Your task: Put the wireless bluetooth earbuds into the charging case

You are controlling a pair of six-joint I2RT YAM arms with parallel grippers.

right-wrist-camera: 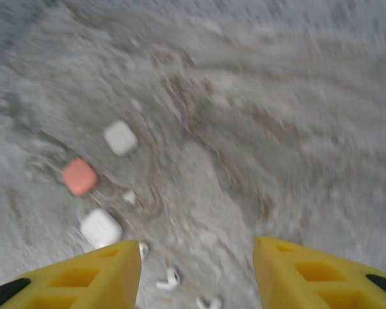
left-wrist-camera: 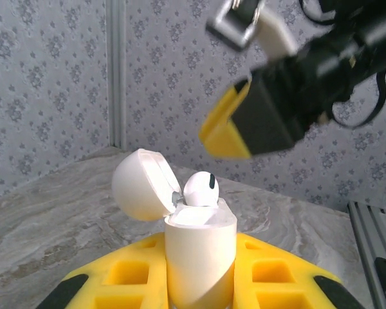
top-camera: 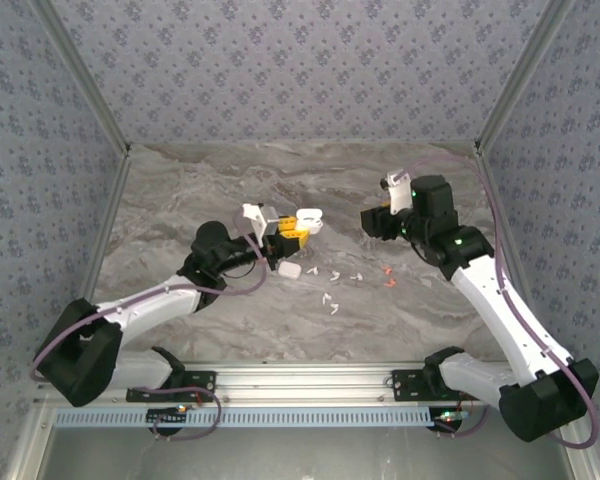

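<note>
- We read the left end effector (top-camera: pixel 284 239) as clamped on the charging case (left-wrist-camera: pixel 199 251). It holds the case upright above the surface (top-camera: pixel 180 200), with the lid (left-wrist-camera: pixel 139 183) swung back.
- One white earbud (left-wrist-camera: pixel 201 188) already sits in a well of the case, head up. The other well looks free, though the left wrist view does not let us see down into it.
- The right end effector (right-wrist-camera: pixel 196 248) has its fingers apart with nothing between them, and hangs just above and beside the open case.
- So we judge the step in hand to be fetching a second earbud.
- Loose white earbuds (top-camera: pixel 327 297) lie scattered on the surface between the arms, and two orange-red ones (top-camera: pixel 388 270) lie nearer the right arm. A closed white case (top-camera: pixel 289 269) lies just below the held one.
- We should pick a white earbud to match the one seated and pinch it across the head, so the stem hangs free to enter the well first.
- We should keep the left arm steady and the case level, or the seated earbud may tip out.
- On the approach we should come straight down over the free well, staying off the lid and the seated earbud, and open the fingers only once the stem is in.
</note>
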